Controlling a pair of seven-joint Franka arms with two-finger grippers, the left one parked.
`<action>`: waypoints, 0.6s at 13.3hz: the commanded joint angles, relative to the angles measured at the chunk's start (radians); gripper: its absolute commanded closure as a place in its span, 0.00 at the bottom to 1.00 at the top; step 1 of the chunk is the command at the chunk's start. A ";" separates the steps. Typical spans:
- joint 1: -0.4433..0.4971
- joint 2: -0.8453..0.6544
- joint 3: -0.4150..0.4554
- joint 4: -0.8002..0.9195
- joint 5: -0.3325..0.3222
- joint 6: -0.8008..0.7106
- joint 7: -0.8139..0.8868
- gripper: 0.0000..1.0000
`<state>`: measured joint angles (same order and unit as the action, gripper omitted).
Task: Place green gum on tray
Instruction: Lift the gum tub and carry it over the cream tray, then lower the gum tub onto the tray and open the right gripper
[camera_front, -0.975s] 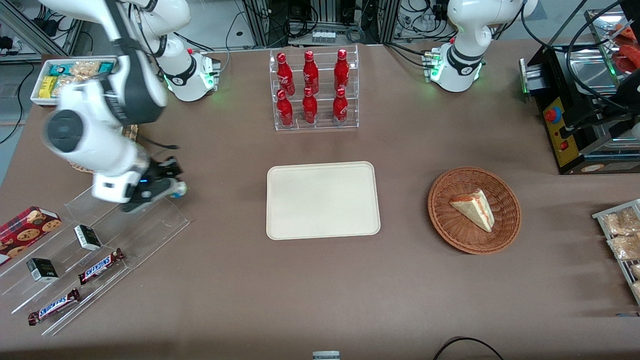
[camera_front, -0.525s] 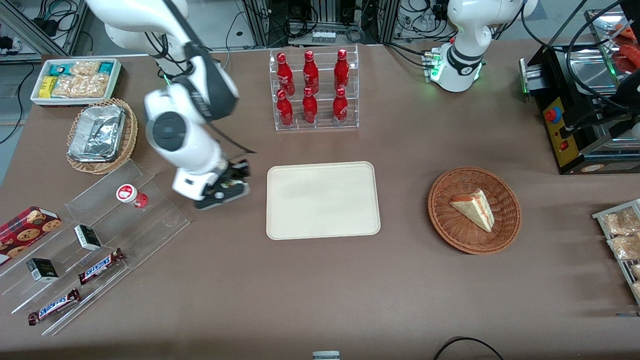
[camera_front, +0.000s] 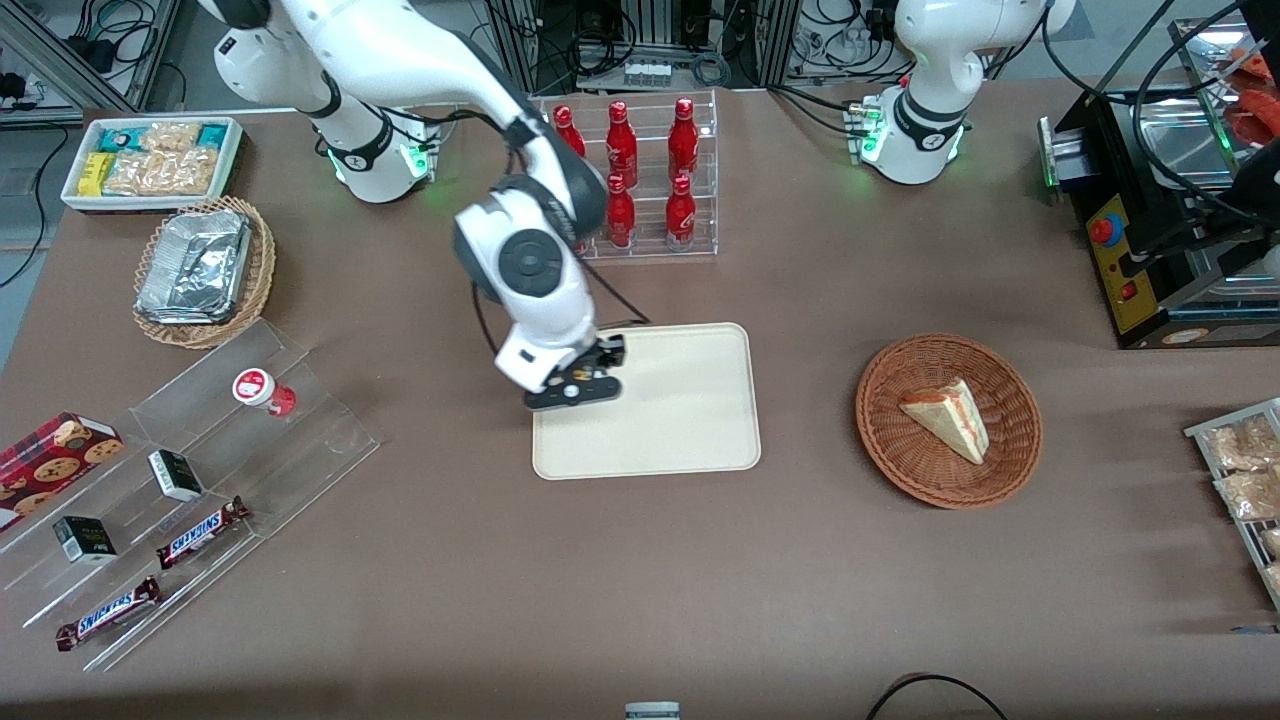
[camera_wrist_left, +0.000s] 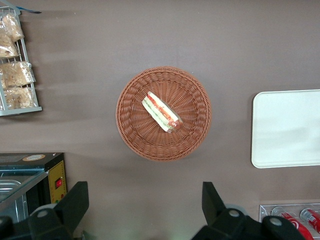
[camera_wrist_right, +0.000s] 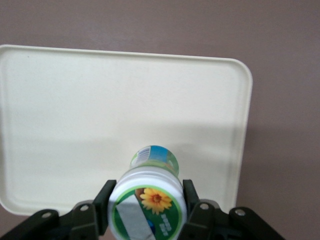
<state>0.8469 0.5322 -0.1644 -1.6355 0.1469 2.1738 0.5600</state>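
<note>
My right gripper (camera_front: 578, 383) hangs over the edge of the cream tray (camera_front: 680, 420) that lies toward the working arm's end. In the right wrist view the gripper (camera_wrist_right: 147, 207) is shut on the green gum (camera_wrist_right: 148, 197), a small bottle with a white lid, a green round label with a yellow flower, and a blue-green body. The black fingers (camera_wrist_right: 104, 200) press the lid from both sides. The bottle hangs above the tray (camera_wrist_right: 90, 110). In the front view the gripper body hides the bottle.
A red-labelled gum bottle (camera_front: 256, 389) stands on the clear stepped rack (camera_front: 250, 440) with snack bars and small boxes. A clear rack of red bottles (camera_front: 630, 180) stands farther from the camera than the tray. A wicker basket with a sandwich (camera_front: 948, 420) lies toward the parked arm's end.
My right arm has swung from the clear stepped rack across the table to the tray, carrying the green gum. The red-labelled bottle stays on the rack.
</note>
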 joint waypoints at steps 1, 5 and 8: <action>0.033 0.100 -0.012 0.074 0.020 0.078 0.079 1.00; 0.064 0.169 -0.014 0.088 0.016 0.142 0.107 1.00; 0.066 0.192 -0.015 0.089 0.013 0.162 0.106 1.00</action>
<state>0.9077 0.6929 -0.1671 -1.5856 0.1469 2.3261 0.6603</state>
